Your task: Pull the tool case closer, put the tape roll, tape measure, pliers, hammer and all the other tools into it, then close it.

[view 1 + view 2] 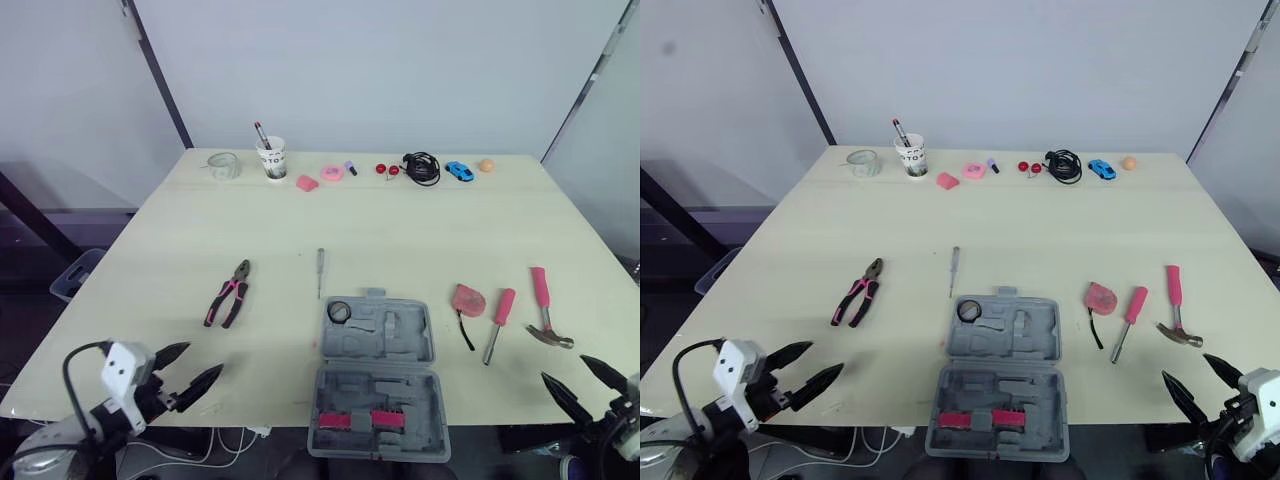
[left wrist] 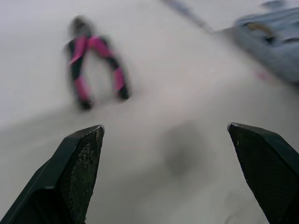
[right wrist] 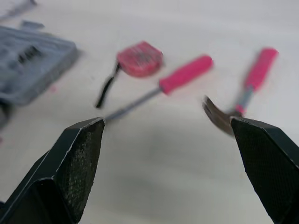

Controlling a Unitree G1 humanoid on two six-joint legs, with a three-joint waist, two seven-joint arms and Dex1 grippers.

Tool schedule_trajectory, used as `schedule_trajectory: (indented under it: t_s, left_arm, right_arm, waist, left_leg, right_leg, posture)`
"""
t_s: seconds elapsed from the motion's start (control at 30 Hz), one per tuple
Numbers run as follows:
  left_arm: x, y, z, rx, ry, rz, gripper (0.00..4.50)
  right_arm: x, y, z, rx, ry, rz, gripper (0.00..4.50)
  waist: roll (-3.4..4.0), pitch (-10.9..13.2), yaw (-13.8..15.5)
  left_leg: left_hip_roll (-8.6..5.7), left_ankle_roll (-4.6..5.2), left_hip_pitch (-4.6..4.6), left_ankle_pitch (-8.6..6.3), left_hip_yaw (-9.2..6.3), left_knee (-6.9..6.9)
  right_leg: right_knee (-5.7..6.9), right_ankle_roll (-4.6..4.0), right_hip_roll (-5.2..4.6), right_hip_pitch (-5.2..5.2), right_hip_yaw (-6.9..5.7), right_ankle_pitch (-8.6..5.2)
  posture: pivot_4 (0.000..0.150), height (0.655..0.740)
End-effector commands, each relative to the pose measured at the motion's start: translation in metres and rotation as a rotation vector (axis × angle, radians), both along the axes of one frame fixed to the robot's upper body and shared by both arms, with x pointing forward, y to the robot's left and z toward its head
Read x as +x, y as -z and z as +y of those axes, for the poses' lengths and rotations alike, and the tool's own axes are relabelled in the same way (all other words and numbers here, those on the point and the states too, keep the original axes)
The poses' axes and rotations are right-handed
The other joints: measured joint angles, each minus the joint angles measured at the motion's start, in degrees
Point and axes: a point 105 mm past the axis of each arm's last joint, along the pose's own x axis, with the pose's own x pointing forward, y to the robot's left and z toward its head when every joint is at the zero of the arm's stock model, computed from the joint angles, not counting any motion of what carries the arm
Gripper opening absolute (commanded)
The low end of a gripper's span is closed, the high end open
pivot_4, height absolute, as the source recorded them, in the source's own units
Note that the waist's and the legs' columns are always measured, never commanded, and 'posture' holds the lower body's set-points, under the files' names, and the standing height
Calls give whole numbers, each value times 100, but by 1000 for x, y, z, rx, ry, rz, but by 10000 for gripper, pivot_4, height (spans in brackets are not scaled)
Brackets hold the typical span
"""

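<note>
I have the left claw and the right claw at the near edge of the table, well apart. The tool case lies open between them, right of the left claw and left of the right one. Tape roll sits in the case's far left corner. Pliers lie ahead of the left claw, a little to its right. Thin driver lies beyond the case, right of the pliers. Hammer is straight ahead of the right claw, near it. Screwdriver is just left of the hammer. Tape measure is left again, between screwdriver and case. Far beyond both claws, along the back edge, I note a jar, cup, cable, toy car and ball.
</note>
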Motion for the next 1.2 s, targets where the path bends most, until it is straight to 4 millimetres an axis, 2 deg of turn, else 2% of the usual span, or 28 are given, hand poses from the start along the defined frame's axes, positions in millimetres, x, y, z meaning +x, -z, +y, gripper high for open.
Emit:
schedule_trajectory:
  t_s: [0.03,0.4,0.53,0.87,1.2]
  left_arm:
    - [11,-23,-21,38,140,-68,44823]
    - [26,-57,-70,46,431,-140,44823]
    - [28,-70,-84,48,513,-163,44823]
    - [27,-91,-92,32,602,-175,44823]
    - [25,-102,-103,-8,685,-180,44823]
  right_arm:
    - [14,-15,14,-34,-91,-37,45000]
    - [64,-23,52,-99,-281,-13,45000]
    - [92,-22,65,-163,-311,12,45000]
    - [133,-13,64,-270,-342,115,45000]
    - [154,-7,61,-305,-398,225,45000]
  waist:
    - [0,0,1]
    - [4,2,-1]
    - [3,5,-12]
    - [5,10,-8]
    - [7,14,-17]
  left_leg:
    - [0,0,-2,0,-1,0]
    - [-8,3,-5,2,3,-3]
    - [-29,3,-5,2,3,-1]
    - [-37,4,-10,2,5,-2]
    - [-38,4,-11,2,6,-3]
  right_leg:
    - [0,-1,3,0,-2,0]
    - [-4,1,33,2,-1,2]
    - [-2,2,40,2,0,2]
    - [0,11,44,2,-5,6]
    - [0,21,47,3,-7,12]
  posture:
    - [1500,7400]
    - [1500,7400]
    - [1500,7400]
    - [1500,7400]
    - [1500,7400]
